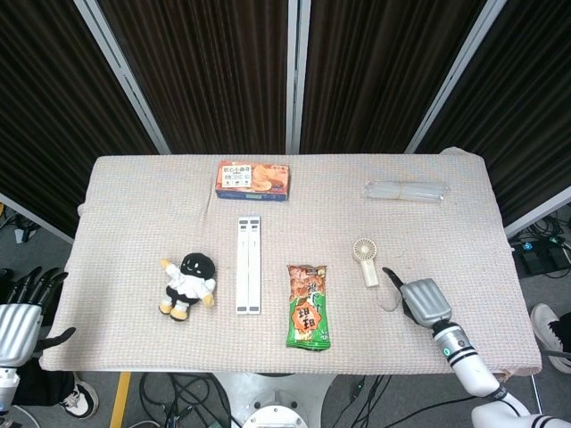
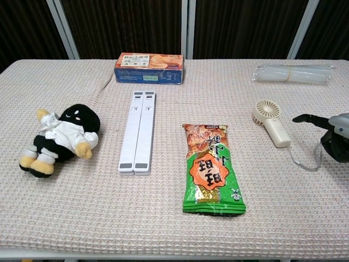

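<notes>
The right hand (image 1: pixel 422 300) rests on the table just right of the small handheld fan (image 1: pixel 366 259), fingers apart and holding nothing, the fan's handle slanting toward it, while the left hand (image 1: pixel 22 312) hangs open well off the table's left edge

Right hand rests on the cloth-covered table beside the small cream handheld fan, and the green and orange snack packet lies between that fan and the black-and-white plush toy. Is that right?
Yes. In the head view the green and orange snack packet lies between the small cream handheld fan and the white folded stand; the black-and-white plush toy is beyond the stand. The right hand is beside the fan on the cloth-covered table.
</notes>
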`<state>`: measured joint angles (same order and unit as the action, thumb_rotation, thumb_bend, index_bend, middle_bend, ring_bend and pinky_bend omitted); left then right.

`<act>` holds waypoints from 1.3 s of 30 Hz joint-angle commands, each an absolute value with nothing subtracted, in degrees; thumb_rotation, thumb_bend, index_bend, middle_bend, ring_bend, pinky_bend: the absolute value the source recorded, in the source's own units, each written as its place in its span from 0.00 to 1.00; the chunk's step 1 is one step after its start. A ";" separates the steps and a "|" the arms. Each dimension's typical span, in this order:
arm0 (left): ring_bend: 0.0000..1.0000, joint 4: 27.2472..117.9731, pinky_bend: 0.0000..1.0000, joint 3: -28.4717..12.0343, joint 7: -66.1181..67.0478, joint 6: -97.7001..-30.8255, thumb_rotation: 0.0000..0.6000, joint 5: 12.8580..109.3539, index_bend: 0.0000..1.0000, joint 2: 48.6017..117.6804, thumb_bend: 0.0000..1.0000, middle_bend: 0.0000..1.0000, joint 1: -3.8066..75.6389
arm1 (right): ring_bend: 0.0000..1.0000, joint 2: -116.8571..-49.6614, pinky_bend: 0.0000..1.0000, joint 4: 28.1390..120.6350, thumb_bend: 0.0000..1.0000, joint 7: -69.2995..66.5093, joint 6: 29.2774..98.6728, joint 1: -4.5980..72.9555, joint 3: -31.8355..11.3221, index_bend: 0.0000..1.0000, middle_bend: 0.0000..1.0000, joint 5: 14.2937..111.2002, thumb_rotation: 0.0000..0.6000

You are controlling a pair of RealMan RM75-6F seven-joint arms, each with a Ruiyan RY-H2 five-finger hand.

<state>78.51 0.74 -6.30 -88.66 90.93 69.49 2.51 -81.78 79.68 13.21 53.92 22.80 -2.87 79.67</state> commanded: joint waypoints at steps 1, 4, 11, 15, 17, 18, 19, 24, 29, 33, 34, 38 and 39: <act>0.00 78.04 0.13 0.52 -6.66 -88.40 1.00 90.56 0.12 69.56 0.00 0.09 2.65 | 0.77 -83.13 0.67 79.34 1.00 14.84 52.74 23.90 -3.47 0.00 0.81 77.98 1.00; 0.00 77.56 0.13 0.38 -7.02 -88.17 1.00 90.23 0.12 69.64 0.00 0.09 2.72 | 0.77 -83.88 0.67 79.22 1.00 15.85 52.30 24.63 -3.67 0.00 0.81 77.08 1.00; 0.00 76.67 0.13 0.28 -7.82 -87.91 1.00 89.92 0.12 69.90 0.00 0.09 2.81 | 0.77 -85.04 0.67 79.19 1.00 18.21 52.29 25.83 -4.05 0.00 0.81 75.34 1.00; 0.00 76.48 0.14 0.18 -8.00 -87.70 1.00 89.78 0.12 69.92 0.00 0.09 2.95 | 0.77 -85.44 0.67 79.33 1.00 19.21 52.55 26.30 -4.16 0.00 0.81 74.56 1.00; 0.00 76.43 0.13 0.13 -8.02 -87.59 1.00 89.70 0.12 69.94 0.00 0.09 3.02 | 0.77 -85.57 0.67 79.37 1.00 19.66 52.33 26.62 -4.17 0.00 0.81 74.00 1.00; 0.00 76.43 0.13 0.11 -8.02 -87.56 1.00 89.66 0.12 69.95 0.00 0.09 3.04 | 0.77 -85.58 0.67 79.41 1.00 19.85 52.14 26.77 -4.17 0.00 0.81 73.70 1.00; 0.00 76.42 0.13 0.06 -8.01 -87.54 1.00 89.59 0.12 69.96 0.00 0.09 3.06 | 0.77 -85.62 0.67 79.43 1.00 20.17 51.94 26.91 -4.08 0.00 0.81 73.31 1.00; 0.00 76.44 0.13 0.01 -7.97 -87.43 1.00 89.48 0.12 69.92 0.00 0.09 3.13 | 0.77 -85.97 0.67 79.14 1.00 21.08 51.57 27.20 -3.69 0.00 0.81 71.96 1.00; 0.00 76.64 0.13 -0.04 -7.80 -87.42 1.00 89.55 0.12 69.88 0.00 0.09 3.26 | 0.77 -86.08 0.67 78.89 1.00 21.16 51.23 27.41 -3.26 0.00 0.81 70.97 1.00; 0.00 76.76 0.13 0.01 -7.69 -87.41 1.00 89.58 0.12 69.85 0.00 0.09 3.27 | 0.77 -86.08 0.67 78.80 1.00 20.71 51.00 27.40 -2.76 0.00 0.81 70.60 1.00; 0.00 76.79 0.13 0.00 -7.67 -87.42 1.00 89.59 0.12 69.84 0.00 0.09 3.29 | 0.77 -86.08 0.67 78.73 1.00 20.55 50.91 27.41 -2.65 0.00 0.81 70.48 1.00; 0.00 76.89 0.13 -0.02 -7.56 -87.48 1.00 89.62 0.12 69.84 0.00 0.09 3.31 | 0.77 -86.30 0.67 78.34 1.00 19.76 50.48 27.43 -2.33 0.00 0.81 69.95 1.00; 0.00 76.86 0.13 0.00 -7.58 -87.50 1.00 89.62 0.12 69.84 0.00 0.09 3.28 | 0.77 -86.38 0.67 78.24 1.00 19.45 50.26 27.45 -2.27 0.00 0.81 69.78 1.00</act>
<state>76.86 0.01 -7.57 -87.49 89.62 69.84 3.28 -86.30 78.34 19.63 50.41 27.43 -2.34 69.92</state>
